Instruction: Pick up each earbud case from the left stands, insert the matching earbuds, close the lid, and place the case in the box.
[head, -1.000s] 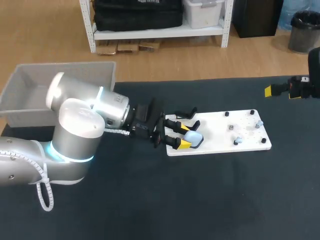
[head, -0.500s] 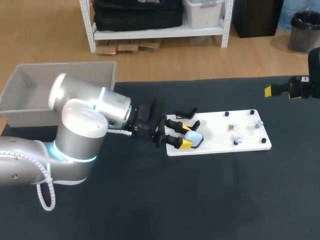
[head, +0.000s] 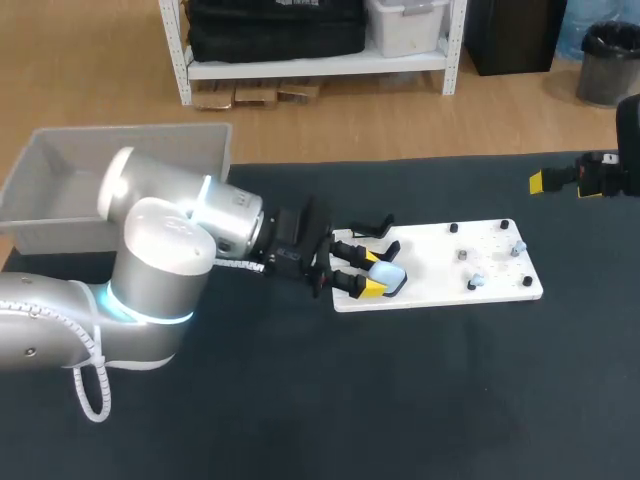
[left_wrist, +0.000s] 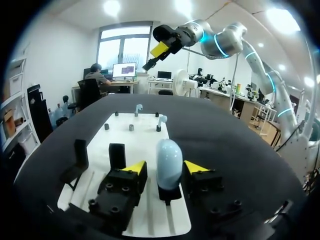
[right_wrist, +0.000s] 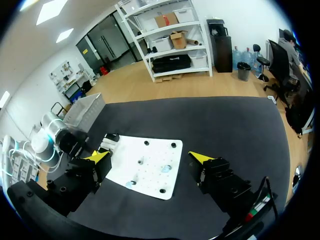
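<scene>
A light blue earbud case (head: 392, 278) stands upright on a black stand at the left end of the white board (head: 440, 240). My left gripper (head: 371, 273) straddles it, one yellow tip on each side. In the left wrist view the case (left_wrist: 169, 160) sits between the fingers of the left gripper (left_wrist: 163, 167), nearer one finger, with a visible gap to the other, so the gripper is open. Two pale earbuds (left_wrist: 138, 107) (left_wrist: 161, 119) stand on pegs ahead, also seen as an earbud (head: 476, 283) in the head view. My right gripper (head: 545, 182) hovers wide open at the table's far right.
Two empty black stands (left_wrist: 117, 154) (left_wrist: 80, 152) stand beside the case. A grey box (head: 60, 190) sits at the table's back left corner. In the right wrist view the white board (right_wrist: 165, 150) lies off to the left of the right gripper (right_wrist: 150, 157).
The left gripper's fingers have drawn a little closer around the blue case. The left arm shifted slightly; the right arm has not moved.
</scene>
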